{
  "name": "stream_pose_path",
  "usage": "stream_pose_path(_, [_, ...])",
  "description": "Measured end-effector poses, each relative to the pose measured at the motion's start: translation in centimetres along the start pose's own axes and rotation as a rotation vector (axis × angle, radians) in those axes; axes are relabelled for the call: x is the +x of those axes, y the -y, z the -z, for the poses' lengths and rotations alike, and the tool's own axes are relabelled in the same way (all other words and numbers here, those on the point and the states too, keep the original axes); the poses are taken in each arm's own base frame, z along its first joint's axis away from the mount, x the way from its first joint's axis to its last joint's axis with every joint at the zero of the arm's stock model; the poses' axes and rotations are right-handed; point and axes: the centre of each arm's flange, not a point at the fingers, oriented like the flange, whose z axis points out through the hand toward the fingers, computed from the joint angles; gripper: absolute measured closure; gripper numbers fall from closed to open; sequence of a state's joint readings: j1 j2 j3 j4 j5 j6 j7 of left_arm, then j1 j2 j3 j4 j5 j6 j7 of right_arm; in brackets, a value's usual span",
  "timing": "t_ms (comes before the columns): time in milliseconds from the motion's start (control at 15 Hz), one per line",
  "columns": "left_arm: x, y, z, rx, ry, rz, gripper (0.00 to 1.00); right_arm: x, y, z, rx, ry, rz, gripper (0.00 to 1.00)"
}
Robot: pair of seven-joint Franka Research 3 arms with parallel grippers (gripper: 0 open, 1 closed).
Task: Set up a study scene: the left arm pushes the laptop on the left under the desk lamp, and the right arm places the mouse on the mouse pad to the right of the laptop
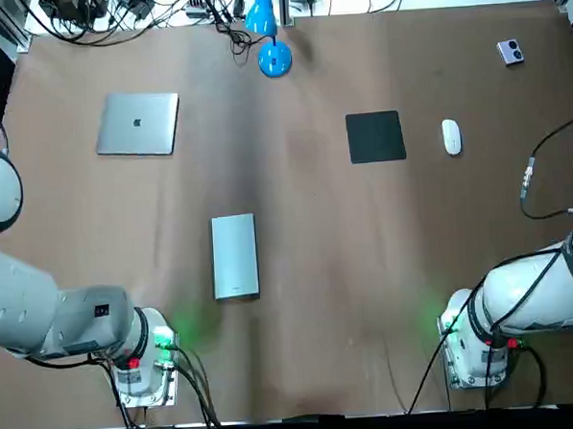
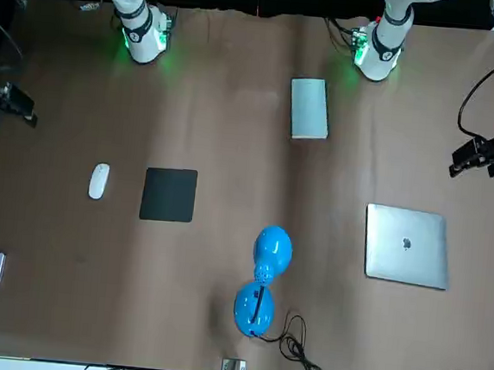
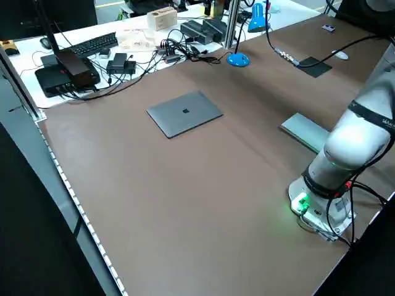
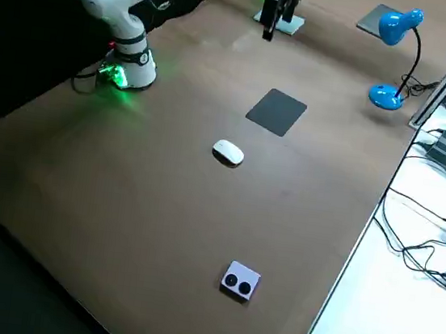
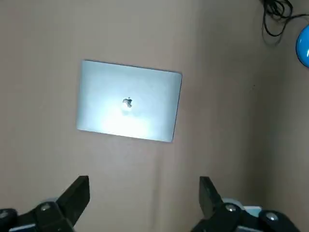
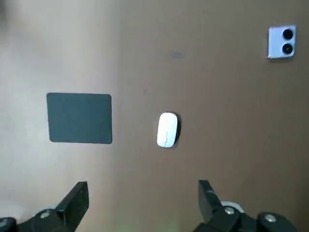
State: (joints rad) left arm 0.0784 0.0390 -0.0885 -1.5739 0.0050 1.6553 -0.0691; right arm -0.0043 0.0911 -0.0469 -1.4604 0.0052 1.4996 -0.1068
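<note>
The closed silver laptop [image 1: 138, 124] lies flat at the far left of the table, well left of the blue desk lamp [image 1: 273, 57] at the far middle. The black mouse pad [image 1: 376, 137] lies right of centre, with the white mouse [image 1: 451, 136] just to its right on the bare table. My left gripper [image 5: 144, 198] hangs open high above the laptop [image 5: 129, 101], holding nothing. Over the mouse [image 6: 167, 129] and pad [image 6: 79, 118], my right gripper [image 6: 142, 200] is also open and raised, touching neither.
A grey flat box [image 1: 235, 256] lies near the table's middle, in front of the left arm's base. A small white two-button device [image 1: 511, 52] sits at the far right corner. Cables trail behind the lamp along the far edge.
</note>
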Motion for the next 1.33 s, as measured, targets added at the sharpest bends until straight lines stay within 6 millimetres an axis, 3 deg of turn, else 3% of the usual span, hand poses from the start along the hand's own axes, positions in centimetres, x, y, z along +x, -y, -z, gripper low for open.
stream_pose_path(133, [0.1,0.3,-0.1,0.0,-0.005,0.019,0.0,1.8,-0.1,-3.9,0.005,0.068,-0.001,0.0])
stream_pose_path(267, [0.3,1.9,-0.9,0.001,-0.006,0.095,0.0,4.1,-0.4,-8.7,0.007,0.127,-0.002,0.0])
stream_pose_path(333, [0.8,5.3,-2.5,-0.001,0.009,0.232,0.0,6.3,-1.1,-14.1,0.008,0.168,-0.01,0.0])
stream_pose_path(600, [2.4,14.2,-8.8,-0.007,0.061,0.497,0.0,9.1,-3.4,-24.9,0.014,0.259,-0.039,0.0])
stream_pose_path(733, [3.2,19.0,-12.5,-0.031,0.052,0.611,0.0,9.3,-3.6,-28.2,0.017,0.293,-0.041,0.0])
stream_pose_path(867, [4.0,21.7,-15.9,-0.04,0.013,0.755,0.0,9.0,-3.7,-30.7,0.019,0.315,-0.043,0.0])
stream_pose_path(1067, [5.0,22.7,-21.6,-0.037,0.01,0.996,0.0,7.8,-4.7,-34.4,0.028,0.37,-0.06,0.0])
stream_pose_path(1333, [5.9,24.9,-29.7,-0.027,0.023,1.125,0.0,6.6,-5.9,-39.8,0.035,0.42,-0.08,0.0])
